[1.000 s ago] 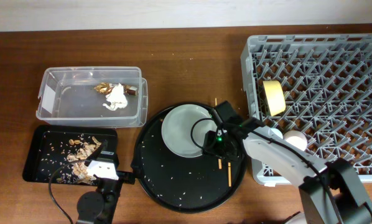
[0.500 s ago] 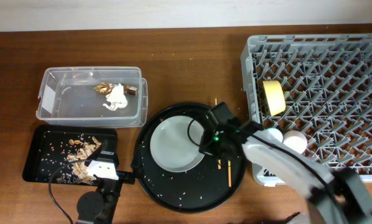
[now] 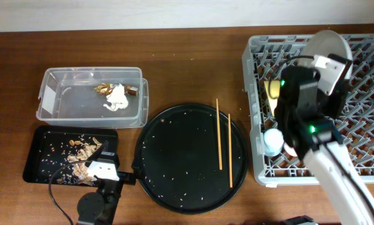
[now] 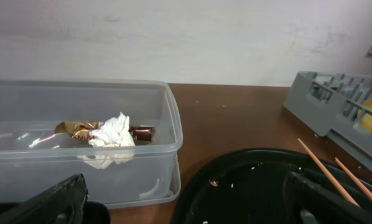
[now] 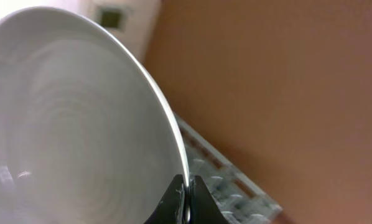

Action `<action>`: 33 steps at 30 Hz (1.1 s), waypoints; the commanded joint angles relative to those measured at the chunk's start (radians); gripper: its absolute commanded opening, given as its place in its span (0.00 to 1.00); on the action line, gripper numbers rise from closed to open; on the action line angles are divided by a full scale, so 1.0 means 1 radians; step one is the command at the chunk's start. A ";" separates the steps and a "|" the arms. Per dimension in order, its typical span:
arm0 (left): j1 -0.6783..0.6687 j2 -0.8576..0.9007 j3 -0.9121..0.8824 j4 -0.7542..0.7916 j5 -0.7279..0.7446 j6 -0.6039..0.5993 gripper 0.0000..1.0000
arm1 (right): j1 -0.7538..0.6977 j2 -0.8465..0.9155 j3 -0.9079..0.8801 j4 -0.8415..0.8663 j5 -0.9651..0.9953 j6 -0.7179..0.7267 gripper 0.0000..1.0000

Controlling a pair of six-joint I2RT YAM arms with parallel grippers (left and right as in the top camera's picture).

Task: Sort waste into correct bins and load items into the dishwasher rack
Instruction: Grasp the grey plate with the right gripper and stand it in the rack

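right gripper (image 5: 186, 200) pinched tight on the rim of the pale plate (image 5: 68, 112), holds it raised and tilted over the far side of the dishwasher rack (image 3: 362, 125). left gripper (image 4: 185, 180) with fingers spread wide, nothing between them. inside the rack, yellow bowl (image 3: 272, 94) on edge by the left wall, small pale-blue cup (image 3: 272, 140) nearer the front. on the round black tray (image 3: 181, 162), two chopsticks (image 3: 219, 134) side by side, not touching. in the clear tub (image 3: 49, 100), crumpled napkin (image 3: 117, 97) touching the foil wrapper (image 3: 102, 88). in the shallow black tray (image 3: 37, 169), scattered food scraps (image 3: 77, 153), left gripper low at its near right corner.
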 commanded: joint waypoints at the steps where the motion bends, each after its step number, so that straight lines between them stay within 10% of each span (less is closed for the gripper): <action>1: -0.004 -0.006 -0.008 0.002 0.011 0.012 0.99 | -0.068 0.140 0.005 0.049 0.050 -0.197 0.04; 10: -0.004 -0.006 -0.008 0.002 0.011 0.012 0.99 | 0.033 0.316 0.005 0.038 0.013 -0.221 0.04; 14: -0.004 -0.006 -0.008 0.002 0.011 0.012 1.00 | 0.036 0.315 0.005 0.016 0.013 -0.221 0.34; 21: -0.004 -0.006 -0.008 0.002 0.010 0.012 0.99 | 0.084 0.256 0.006 0.009 0.006 -0.216 0.36; 26: -0.004 -0.006 -0.008 0.002 0.011 0.012 0.99 | 0.236 0.103 0.030 -0.106 -0.346 -0.199 0.43; 33: -0.004 -0.006 -0.008 0.002 0.011 0.013 0.99 | 0.396 0.037 0.055 -0.477 -1.132 0.252 0.52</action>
